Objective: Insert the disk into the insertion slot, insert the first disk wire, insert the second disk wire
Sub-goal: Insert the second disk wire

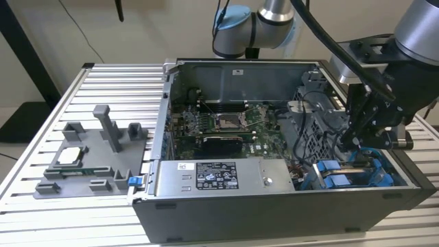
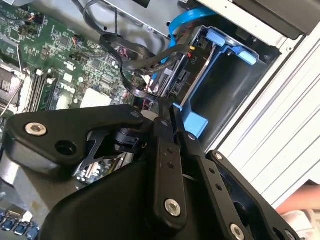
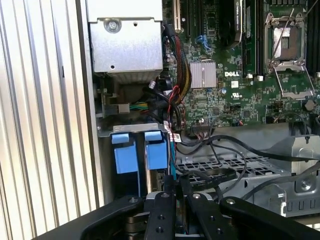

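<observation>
Arm at drive bay, disk seated, cabling in hand.

Gripper (image 2: pixel 172 117) fingers (image 3: pixel 169 187) pressed together, apparently pinching a thin wire end just beside the disk (image 2: pixel 172 77), which sits in the insertion slot (image 1: pixel 357 172). Risk: loose black cables (image 3: pixel 220 150) beside the slot could snag the connector. Open computer case (image 1: pixel 205 216) on a ribbed aluminium surface (image 1: pixel 41 216); cream wall behind.

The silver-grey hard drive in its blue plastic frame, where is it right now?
The silver-grey hard drive in its blue frame stands in the grey metal drive bay, at the open computer case's near corner on the exterior view's right, under the black gripper.
</observation>
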Tool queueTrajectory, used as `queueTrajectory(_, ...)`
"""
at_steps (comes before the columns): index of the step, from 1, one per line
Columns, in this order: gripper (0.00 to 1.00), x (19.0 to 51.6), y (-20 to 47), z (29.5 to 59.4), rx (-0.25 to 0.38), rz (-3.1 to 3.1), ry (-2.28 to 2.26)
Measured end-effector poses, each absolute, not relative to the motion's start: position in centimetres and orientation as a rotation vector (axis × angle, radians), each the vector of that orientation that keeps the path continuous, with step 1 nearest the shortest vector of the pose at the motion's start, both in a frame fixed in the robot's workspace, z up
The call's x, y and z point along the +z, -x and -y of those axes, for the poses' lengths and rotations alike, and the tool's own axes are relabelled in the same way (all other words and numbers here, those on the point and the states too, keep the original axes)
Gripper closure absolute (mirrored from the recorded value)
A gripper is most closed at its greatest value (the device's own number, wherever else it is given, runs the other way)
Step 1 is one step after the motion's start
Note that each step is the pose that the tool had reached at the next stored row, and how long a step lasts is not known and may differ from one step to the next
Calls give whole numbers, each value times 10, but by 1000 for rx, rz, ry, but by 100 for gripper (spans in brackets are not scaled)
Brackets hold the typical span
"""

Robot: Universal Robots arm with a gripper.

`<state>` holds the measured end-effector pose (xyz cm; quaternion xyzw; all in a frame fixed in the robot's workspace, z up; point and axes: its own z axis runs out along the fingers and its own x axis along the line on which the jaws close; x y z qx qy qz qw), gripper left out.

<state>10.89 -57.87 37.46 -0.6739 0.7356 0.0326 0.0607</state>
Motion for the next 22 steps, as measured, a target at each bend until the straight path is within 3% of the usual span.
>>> queueTrajectory(22,100,361,-111,579,91,-2248,2058)
